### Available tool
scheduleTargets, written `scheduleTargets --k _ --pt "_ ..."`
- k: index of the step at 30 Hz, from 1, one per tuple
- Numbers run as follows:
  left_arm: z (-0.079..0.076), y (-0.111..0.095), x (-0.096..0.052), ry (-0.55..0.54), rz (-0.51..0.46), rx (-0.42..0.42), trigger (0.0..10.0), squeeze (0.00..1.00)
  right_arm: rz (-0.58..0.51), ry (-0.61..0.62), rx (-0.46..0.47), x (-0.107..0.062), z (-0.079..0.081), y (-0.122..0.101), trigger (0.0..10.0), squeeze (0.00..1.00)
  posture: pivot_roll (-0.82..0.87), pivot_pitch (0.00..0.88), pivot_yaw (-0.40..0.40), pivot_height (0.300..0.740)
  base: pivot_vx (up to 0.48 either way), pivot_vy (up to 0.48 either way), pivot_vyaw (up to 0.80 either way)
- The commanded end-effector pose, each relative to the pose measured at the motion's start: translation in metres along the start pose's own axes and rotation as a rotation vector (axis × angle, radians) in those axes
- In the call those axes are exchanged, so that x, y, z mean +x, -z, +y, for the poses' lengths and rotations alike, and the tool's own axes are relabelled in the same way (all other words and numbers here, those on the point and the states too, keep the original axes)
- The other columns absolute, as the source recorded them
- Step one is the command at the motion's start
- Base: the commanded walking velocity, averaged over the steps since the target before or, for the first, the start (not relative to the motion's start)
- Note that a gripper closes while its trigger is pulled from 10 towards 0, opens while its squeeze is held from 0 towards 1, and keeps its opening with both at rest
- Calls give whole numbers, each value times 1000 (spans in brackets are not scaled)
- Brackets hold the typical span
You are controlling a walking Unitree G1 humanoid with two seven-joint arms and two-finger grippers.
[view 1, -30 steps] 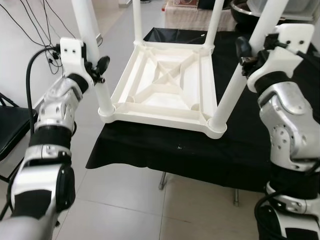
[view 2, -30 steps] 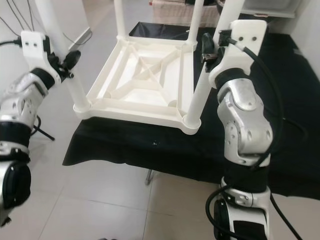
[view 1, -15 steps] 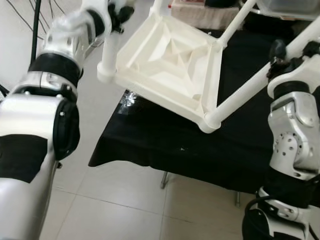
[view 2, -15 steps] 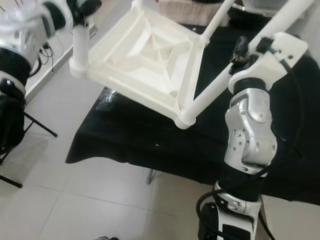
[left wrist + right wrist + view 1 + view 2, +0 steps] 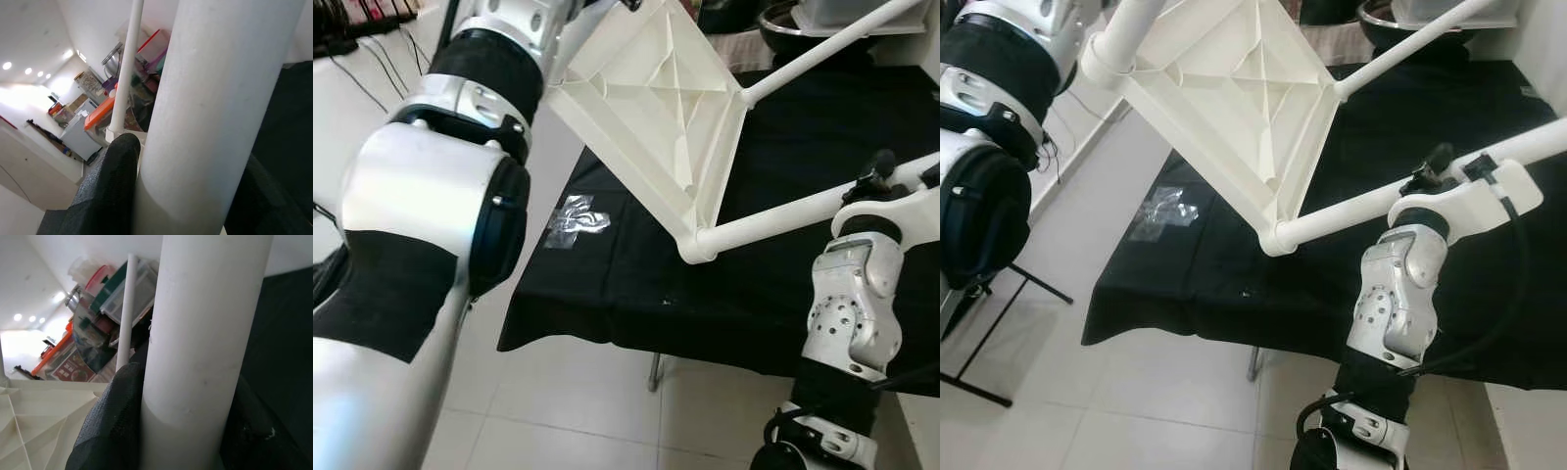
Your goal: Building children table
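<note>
Tiled floor (image 5: 578,421) below, with a surface under black cloth (image 5: 773,284) filling the middle of my head views. I see a crumpled clear plastic scrap (image 5: 576,215) lying on the cloth near its 9 o'clock edge.

White children table (image 5: 666,108) is up in the air above the cloth, tipped steeply on edge, ribbed underside facing me. One corner sits low near frame centre, and the opposite side is high at 12 o'clock. Two of its legs run off toward 2–3 o'clock.

Left pincer (image 5: 188,161): the wrist view shows both black fingers (image 5: 110,191) pressed either side of a white leg (image 5: 215,98), so it's clamped on that leg. In the head views the left arm (image 5: 440,196) is raised high at 10–11 o'clock, reaching up to the table's upper corner.

Right pincer (image 5: 186,416): same story, fingers (image 5: 110,426) closed around the lower leg (image 5: 1361,208), the one running from the low corner out to 3 o'clock. The right arm (image 5: 1400,294) is at 4 o'clock, wrist up at the leg.

Behind the surface at 12–1 o'clock: a dark bowl (image 5: 793,20) and a clear storage bin (image 5: 847,12). Wrist views show stacked containers with coloured lids (image 5: 105,289) in the background.
</note>
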State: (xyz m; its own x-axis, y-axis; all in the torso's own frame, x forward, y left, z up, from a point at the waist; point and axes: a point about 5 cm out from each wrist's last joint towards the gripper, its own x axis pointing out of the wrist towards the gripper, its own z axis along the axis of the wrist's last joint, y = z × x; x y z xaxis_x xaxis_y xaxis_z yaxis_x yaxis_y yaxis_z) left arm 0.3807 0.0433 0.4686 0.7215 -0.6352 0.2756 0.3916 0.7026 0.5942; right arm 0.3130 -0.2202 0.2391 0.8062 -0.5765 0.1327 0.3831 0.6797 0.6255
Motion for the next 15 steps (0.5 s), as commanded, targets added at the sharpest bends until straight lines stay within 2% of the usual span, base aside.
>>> scheduleTargets --k 1,2,3,8,12,13,15 --pt "-49 -95 17 211 -424 -118 549 522 853 -60 -300 -64 1 145 10000 0 -52 57 140 740 0 0 0" --pt "-53 -94 18 229 -418 -121 549 522 858 -54 -285 -65 3 146 10000 0 -52 57 140 740 0 0 0" --pt "-58 -93 20 244 -412 -113 10000 1000 856 -34 -265 -66 5 148 10000 0 -51 58 143 740 0 0 0" --pt "-64 -93 21 264 -417 -120 10000 1000 831 11 -241 -61 5 151 10000 0 -48 62 144 740 0 0 0" --pt "-64 -98 20 277 -447 -135 10000 1000 755 148 -235 -32 -23 148 10000 0 -33 64 139 740 0 0 0" --pt "-64 -98 20 277 -447 -135 10000 1000 755 148 -235 -32 -23 148 10000 0 -33 64 139 740 0 0 0" --pt "-64 -99 20 275 -458 -148 10000 1000 733 206 -247 -21 -38 146 10000 0 -33 63 136 740 0 0 0"
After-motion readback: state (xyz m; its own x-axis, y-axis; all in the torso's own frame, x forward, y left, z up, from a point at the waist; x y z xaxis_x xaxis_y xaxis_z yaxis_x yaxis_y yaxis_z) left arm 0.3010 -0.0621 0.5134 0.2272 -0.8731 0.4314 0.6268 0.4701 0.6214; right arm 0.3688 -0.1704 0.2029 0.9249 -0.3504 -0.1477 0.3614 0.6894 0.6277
